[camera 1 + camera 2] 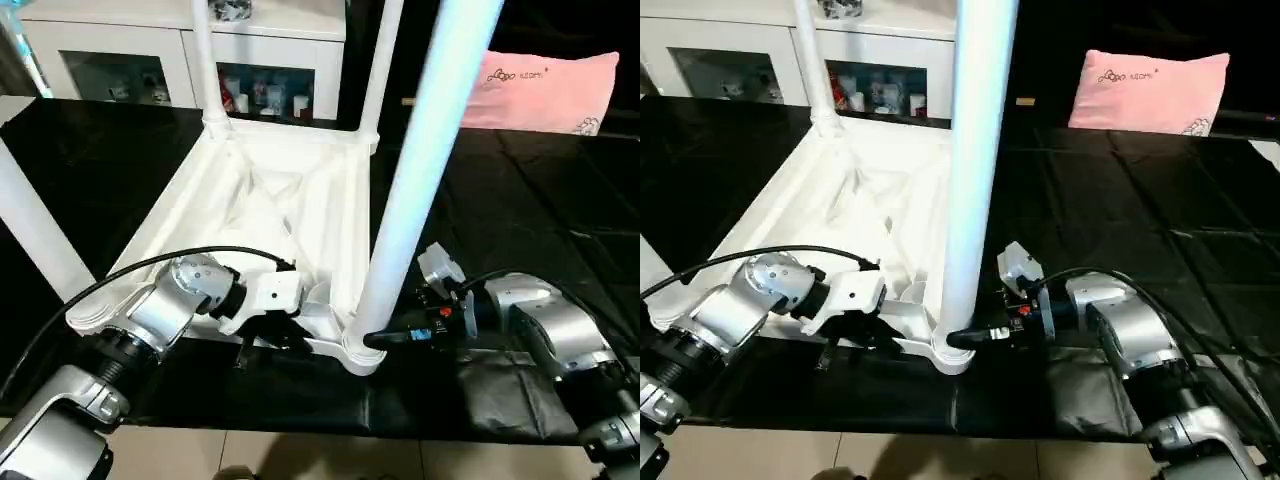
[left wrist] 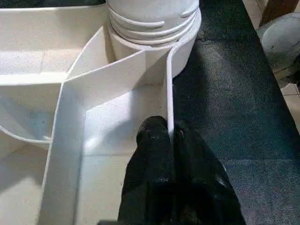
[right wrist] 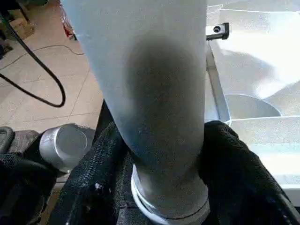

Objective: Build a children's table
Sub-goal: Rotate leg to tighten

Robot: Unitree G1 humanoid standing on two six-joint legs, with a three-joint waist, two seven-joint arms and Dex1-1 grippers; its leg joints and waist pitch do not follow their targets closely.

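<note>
The white tabletop [image 1: 300, 200] lies upside down on the black table, ribbed underside up. Several white legs stand upright in its corner sockets: two at the far corners [image 1: 205, 60] [image 1: 382, 70], one at the near left [image 1: 35, 230], and the near-right leg [image 1: 420, 170]. My left gripper [image 1: 265, 342] is shut on the tabletop's near rim; in the left wrist view its black fingers [image 2: 154, 140] pinch the thin rim wall [image 2: 168, 84] just short of the corner socket [image 2: 150, 42]. My right gripper [image 1: 378, 340] is shut on the near-right leg's base [image 3: 154, 117], one finger on each side.
A white cabinet with glass doors [image 1: 130, 60] stands behind the table, and a pink pillow [image 1: 550, 90] lies at the back right. Black cloth [image 1: 540, 200] covers the table. The front edge runs just below my grippers, with tiled floor [image 1: 300, 455] beyond.
</note>
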